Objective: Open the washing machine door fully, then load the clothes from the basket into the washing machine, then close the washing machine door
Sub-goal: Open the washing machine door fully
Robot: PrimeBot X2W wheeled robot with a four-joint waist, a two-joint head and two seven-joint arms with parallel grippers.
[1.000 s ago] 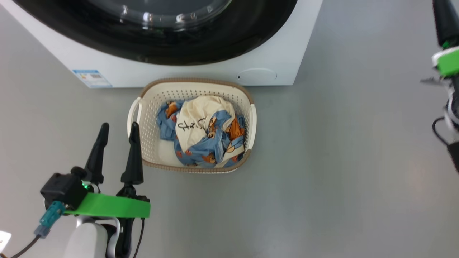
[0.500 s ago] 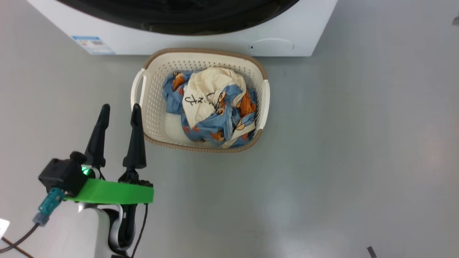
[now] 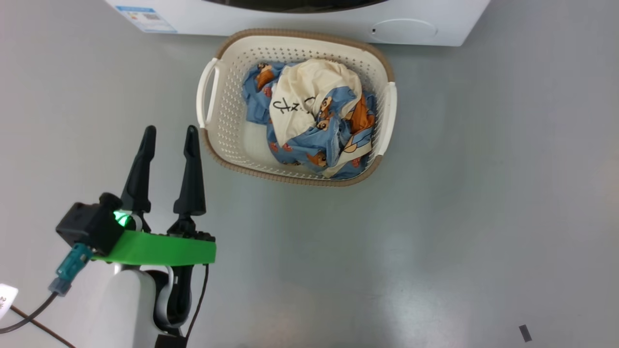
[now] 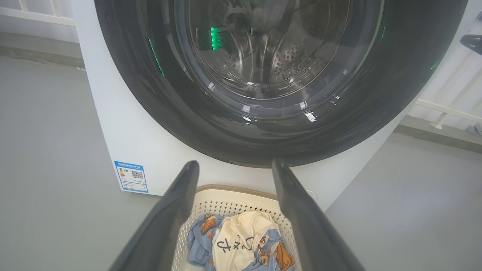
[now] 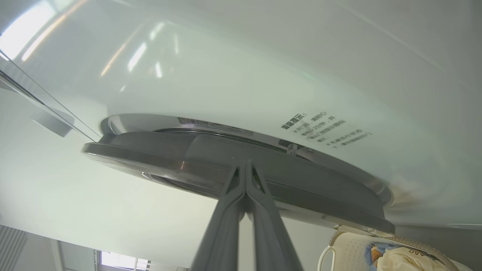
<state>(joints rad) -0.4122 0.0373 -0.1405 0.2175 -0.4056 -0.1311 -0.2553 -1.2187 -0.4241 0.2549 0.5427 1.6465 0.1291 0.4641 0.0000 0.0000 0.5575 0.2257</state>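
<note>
The basket (image 3: 290, 176) stands on the floor against the washing machine (image 3: 300, 23), with the clothes (image 3: 314, 111) heaped inside, cream-white over light blue. My left gripper (image 3: 170, 129) hovers open and empty just left of the basket's near corner. Along its fingers the washing machine door (image 4: 188, 113) shows its glossy black rim and glass, with the basket (image 4: 241, 195) and clothes (image 4: 241, 241) below. My left gripper (image 4: 235, 165) points at the door's lower rim. My right gripper (image 5: 245, 162) is shut, its tips at the edge of the door (image 5: 301, 180), seen edge-on against the white front (image 5: 226, 75).
A blue label (image 3: 145, 12) and a round flap (image 3: 404, 30) mark the machine's lower front. Grey floor spreads right of the basket, with a small dark mark (image 3: 524, 332). A cable (image 3: 29, 326) trails from my left arm. A white railing (image 4: 452, 109) stands right of the machine.
The head camera has tilted down and turned, so machine and basket slid up and right in the picture. My right gripper has left the upper right edge. The left gripper stays open.
</note>
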